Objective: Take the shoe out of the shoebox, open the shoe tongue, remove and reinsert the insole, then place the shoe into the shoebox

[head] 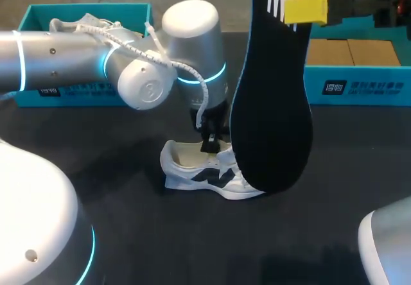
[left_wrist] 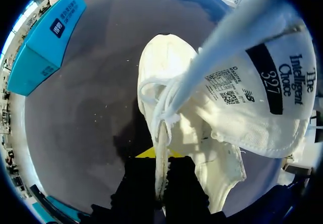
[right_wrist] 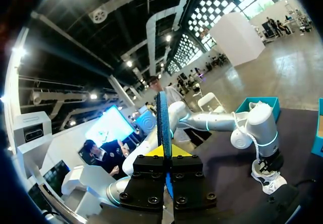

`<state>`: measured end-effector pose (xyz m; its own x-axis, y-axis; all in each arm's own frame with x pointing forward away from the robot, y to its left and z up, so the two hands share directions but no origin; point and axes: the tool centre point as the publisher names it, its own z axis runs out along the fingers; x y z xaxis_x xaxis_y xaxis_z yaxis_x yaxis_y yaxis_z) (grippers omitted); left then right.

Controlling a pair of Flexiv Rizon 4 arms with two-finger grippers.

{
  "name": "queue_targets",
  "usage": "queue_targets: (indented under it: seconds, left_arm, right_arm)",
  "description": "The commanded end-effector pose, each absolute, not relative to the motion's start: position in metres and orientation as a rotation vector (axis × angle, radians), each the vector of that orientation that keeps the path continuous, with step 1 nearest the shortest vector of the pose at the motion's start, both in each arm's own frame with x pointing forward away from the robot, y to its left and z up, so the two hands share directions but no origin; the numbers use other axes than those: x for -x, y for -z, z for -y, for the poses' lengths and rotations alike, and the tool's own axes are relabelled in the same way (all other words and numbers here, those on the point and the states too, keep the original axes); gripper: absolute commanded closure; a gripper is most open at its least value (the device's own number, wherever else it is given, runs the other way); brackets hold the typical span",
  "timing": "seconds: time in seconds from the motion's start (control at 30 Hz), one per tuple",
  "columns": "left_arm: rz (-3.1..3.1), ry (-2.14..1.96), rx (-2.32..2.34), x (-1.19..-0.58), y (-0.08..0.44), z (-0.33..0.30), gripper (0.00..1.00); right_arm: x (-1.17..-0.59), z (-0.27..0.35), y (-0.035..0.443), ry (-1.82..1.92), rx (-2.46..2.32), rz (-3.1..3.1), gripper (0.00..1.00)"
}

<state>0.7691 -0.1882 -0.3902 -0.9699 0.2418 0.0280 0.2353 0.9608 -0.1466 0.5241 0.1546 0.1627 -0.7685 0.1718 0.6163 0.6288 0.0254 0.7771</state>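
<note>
A white shoe (head: 192,169) with dark side stripes lies on the dark table, toe pointing right. My left gripper (head: 209,145) comes straight down onto it and is shut on the laced edge of the shoe's upper (left_wrist: 161,133). The tongue (left_wrist: 262,82), with its printed label, stands folded up beside the fingers. High at the right, my right gripper (head: 302,9) is shut on the black insole (head: 270,105), which hangs down in front of the shoe's toe. In the right wrist view the insole (right_wrist: 163,118) stands edge-on between that gripper's (right_wrist: 164,156) fingers, with the shoe (right_wrist: 267,176) far below.
A teal shoebox (head: 38,15) stands at the back left with something white, which I cannot identify, inside. A second teal box (head: 359,86) with a brown cardboard bottom stands at the back right. My left arm's large white joint is at the front left.
</note>
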Motion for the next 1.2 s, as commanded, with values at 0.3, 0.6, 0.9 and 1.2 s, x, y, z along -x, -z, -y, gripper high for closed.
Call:
queue_targets:
  seconds: [0.3, 0.6, 0.9, 1.2]
  left_arm:
    - [3.055, -0.332, 0.574, -0.768, 0.367, 0.18, 1.0]
    - [2.971, -0.388, 0.955, -0.774, 0.328, 0.169, 1.0]
    - [2.813, -0.364, 1.506, -0.776, 0.304, 0.153, 1.0]
    - [2.516, -0.32, 1.962, -0.768, 0.299, 0.138, 1.0]
  right_arm:
    - [-0.526, -0.157, -0.165, 1.79, 0.819, 1.962, 1.0]
    - [-0.526, -0.157, -0.165, 1.79, 0.819, 1.962, 1.0]
    - [-0.526, -0.157, -0.165, 1.79, 0.819, 1.962, 1.0]
    - [-0.526, -0.157, -0.165, 1.79, 0.819, 1.962, 1.0]
